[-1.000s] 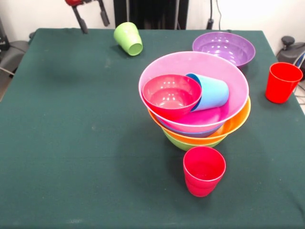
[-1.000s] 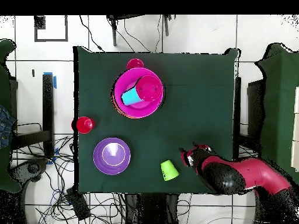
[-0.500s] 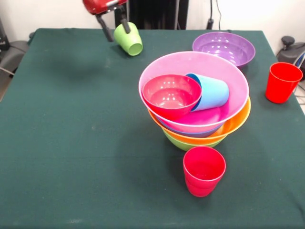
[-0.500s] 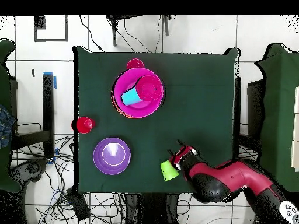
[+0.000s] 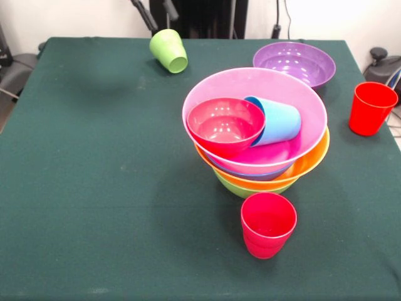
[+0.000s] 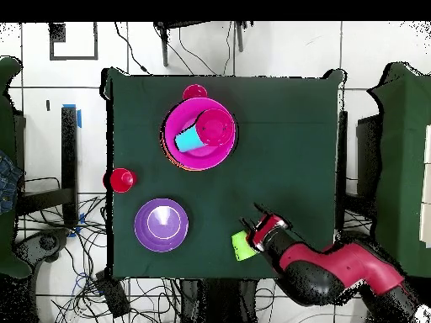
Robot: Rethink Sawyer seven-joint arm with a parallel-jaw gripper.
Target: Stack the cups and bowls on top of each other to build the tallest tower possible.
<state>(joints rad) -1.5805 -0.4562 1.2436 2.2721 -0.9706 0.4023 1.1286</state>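
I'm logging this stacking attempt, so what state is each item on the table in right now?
Lime green cup: tipped on its side.
Sky blue cup: lying tilted inside the pink bowl.
Small red bowl: upright in the pink bowl, beside the blue cup.
Tower: nested bowls, pink on top.
Purple bowl: upright, apart.
Red cups: upright, unstacked.
End effector: open, above the green cup.

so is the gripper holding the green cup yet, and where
Not yet. The gripper is above the tipped green cup, near its base end, and neither view shows a grip.
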